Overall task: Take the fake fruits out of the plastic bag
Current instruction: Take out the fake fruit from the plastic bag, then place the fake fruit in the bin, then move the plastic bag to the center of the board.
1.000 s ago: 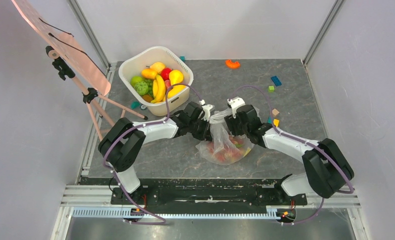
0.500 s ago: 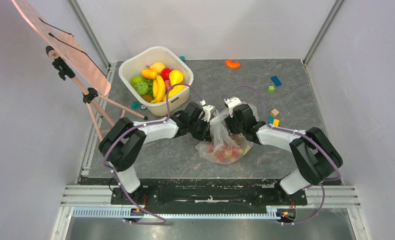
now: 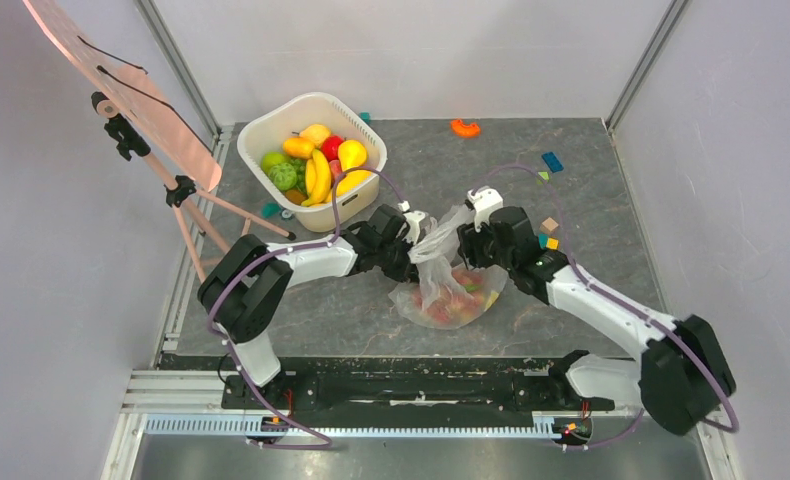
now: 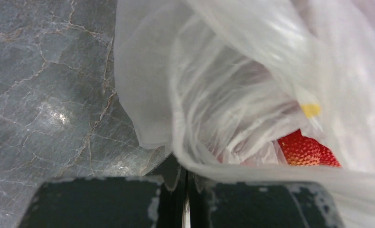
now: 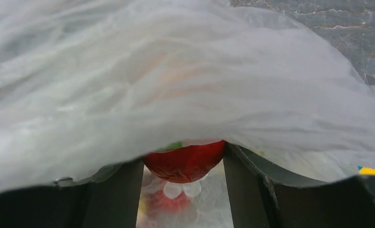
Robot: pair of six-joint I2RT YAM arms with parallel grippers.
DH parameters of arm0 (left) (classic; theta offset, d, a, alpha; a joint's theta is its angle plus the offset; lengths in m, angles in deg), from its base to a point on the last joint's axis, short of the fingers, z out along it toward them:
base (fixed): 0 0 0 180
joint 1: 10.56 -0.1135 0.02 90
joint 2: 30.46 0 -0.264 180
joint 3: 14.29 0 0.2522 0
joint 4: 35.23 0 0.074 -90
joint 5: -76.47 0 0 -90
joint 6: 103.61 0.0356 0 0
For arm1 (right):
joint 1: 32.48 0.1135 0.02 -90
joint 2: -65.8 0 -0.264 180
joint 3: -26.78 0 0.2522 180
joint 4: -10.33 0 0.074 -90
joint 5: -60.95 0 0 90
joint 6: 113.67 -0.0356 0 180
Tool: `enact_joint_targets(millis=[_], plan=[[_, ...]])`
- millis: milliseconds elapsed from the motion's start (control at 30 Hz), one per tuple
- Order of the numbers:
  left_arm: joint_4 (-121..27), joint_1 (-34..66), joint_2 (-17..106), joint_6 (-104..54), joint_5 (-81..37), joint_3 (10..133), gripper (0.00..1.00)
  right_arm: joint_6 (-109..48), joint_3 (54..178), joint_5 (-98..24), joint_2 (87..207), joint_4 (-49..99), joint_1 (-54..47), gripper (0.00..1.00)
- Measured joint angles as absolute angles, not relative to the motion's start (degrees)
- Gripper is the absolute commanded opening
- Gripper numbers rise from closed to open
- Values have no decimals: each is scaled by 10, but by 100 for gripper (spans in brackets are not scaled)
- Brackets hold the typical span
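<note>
The clear plastic bag lies mid-table with fake fruits showing red, pink and yellow through it. My left gripper is shut on the bag's upper left edge. In the left wrist view its jaws pinch the film of the bag, and a red bumpy fruit shows through it. My right gripper is at the bag's mouth. In the right wrist view a glossy red fruit spans the gap between that gripper's fingers, touching both. Bag film drapes over them.
A white tub at the back left holds bananas, green fruit and other fruit. A pink board on a stand leans at the far left. Small toy blocks and an orange piece lie at the back right.
The right arm has swung outward and its gripper has risen a little, drawing the bag's mouth with it. Its jaws narrowed a little. The left gripper has stayed in place.
</note>
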State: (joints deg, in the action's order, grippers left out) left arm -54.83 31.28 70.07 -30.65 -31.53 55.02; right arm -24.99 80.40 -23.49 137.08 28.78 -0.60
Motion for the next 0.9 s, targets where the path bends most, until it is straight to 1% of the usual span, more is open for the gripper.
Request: enact_joint_targets(millis=[267, 467, 600, 733, 900], plan=[[-558, 313, 685, -308, -304, 550, 2, -296, 757, -289, 1221, 395, -6, 45], [-558, 313, 678, -315, -303, 549, 2, -329, 715, -363, 1122, 454, -7, 46], [-558, 313, 671, -316, -300, 544, 2, -344, 714, -394, 1072, 495, -7, 47], [-559, 313, 668, -316, -299, 544, 2, -348, 720, -398, 1030, 545, -7, 47], [-560, 313, 668, -317, -298, 543, 2, -348, 766, -397, 1006, 614, -7, 47]])
